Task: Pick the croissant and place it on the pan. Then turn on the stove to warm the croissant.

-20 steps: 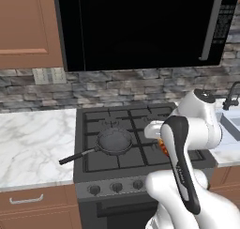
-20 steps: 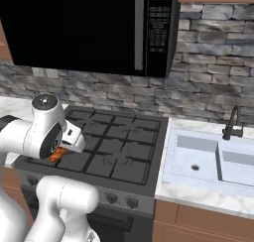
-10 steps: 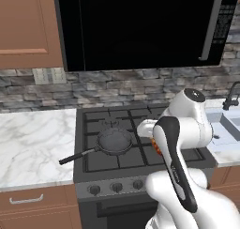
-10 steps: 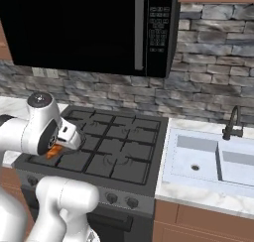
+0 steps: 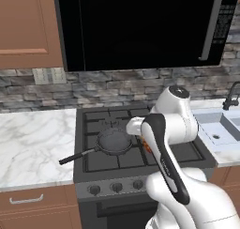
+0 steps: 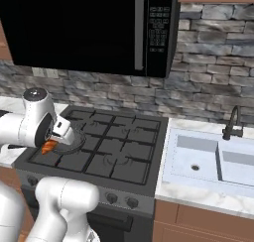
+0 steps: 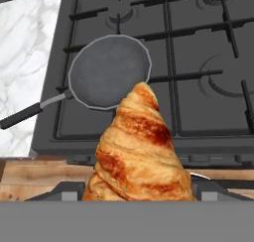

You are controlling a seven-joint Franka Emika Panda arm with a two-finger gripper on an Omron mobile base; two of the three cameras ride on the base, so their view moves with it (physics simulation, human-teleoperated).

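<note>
On the left lies the marble counter point(image 5: 33, 150), and beside it the stove point(image 5: 140, 176) with its black grates. The pan point(image 5: 114, 141) sits on the front left burner, its thin black handle point(image 5: 77, 156) reaching out over the counter edge; in the hand view the pan point(image 7: 109, 70) is bare inside. Just right of it, the gripper point(image 7: 139, 189) is clamped around the croissant point(image 7: 139, 156), which stands tip-up between the 2 fingers, above the stove's front edge and near the pan's rim, not over it. The croissant point(image 6: 48, 147) peeks out orange under the wrist. Farther right, the sink point(image 6: 208, 159) and faucet point(image 6: 233, 124). Overhead hangs the black microwave point(image 5: 140, 26).
</note>
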